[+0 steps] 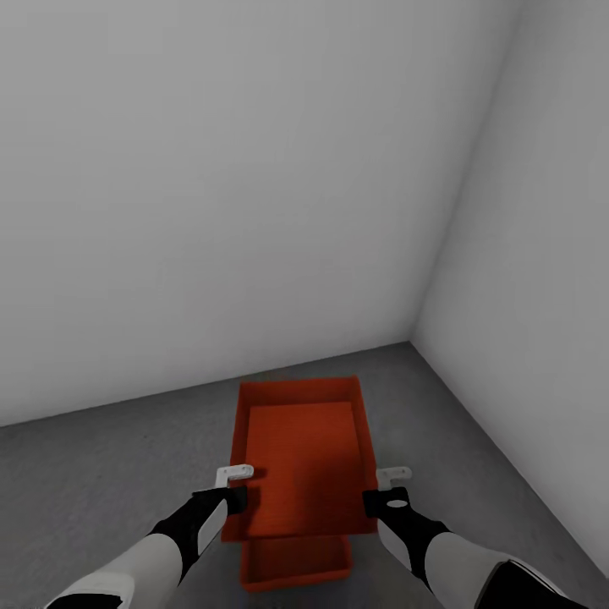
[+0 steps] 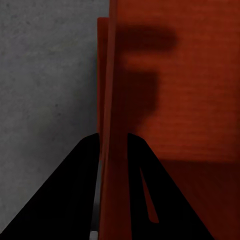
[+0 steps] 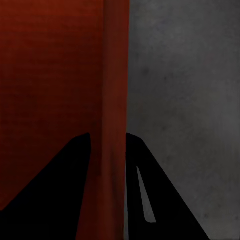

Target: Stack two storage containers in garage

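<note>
Gripping the upper storage container (image 1: 300,461) by its two long walls: left end effector (image 1: 235,475) closed over the left rim (image 2: 107,100), one finger (image 2: 65,200) outside and one inside, right end effector (image 1: 392,480) likewise clamped on the right rim (image 3: 116,100). Held near the corner of the garage, white-grey walls (image 1: 211,186) behind, dark grey floor (image 1: 101,465) beneath. Directly under it, partly covered, second storage container (image 1: 294,565) on that floor, near end jutting toward the robot.
</note>
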Available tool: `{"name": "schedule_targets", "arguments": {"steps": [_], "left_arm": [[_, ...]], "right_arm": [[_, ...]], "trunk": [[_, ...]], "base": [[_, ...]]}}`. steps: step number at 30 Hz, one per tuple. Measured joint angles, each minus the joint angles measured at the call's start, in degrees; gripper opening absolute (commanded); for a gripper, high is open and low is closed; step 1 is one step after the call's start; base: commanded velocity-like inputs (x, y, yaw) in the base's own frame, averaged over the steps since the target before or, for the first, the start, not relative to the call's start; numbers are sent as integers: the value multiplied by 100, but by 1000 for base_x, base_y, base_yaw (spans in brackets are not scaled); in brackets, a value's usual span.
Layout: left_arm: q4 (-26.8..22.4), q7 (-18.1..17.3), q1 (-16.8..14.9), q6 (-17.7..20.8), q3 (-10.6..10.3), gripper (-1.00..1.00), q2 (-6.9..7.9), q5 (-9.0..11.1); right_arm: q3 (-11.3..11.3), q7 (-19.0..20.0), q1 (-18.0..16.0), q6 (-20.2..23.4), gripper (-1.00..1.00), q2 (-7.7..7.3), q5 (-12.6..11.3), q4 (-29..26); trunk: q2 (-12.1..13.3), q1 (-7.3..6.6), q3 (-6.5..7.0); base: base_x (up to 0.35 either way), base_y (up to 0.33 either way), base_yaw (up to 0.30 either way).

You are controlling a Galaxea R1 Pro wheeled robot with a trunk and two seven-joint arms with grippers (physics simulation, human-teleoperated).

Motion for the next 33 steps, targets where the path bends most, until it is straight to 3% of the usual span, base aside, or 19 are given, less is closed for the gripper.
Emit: {"name": "schedule_targets", "arguments": {"steps": [33], "left_arm": [[1, -4, -2, 1, 9, -100, 0, -12]], "right_arm": [[-10, 13, -1, 1, -100, -4, 12, 0]], "trunk": [[-1, 0, -250]], "base": [[0, 0, 0]]}}
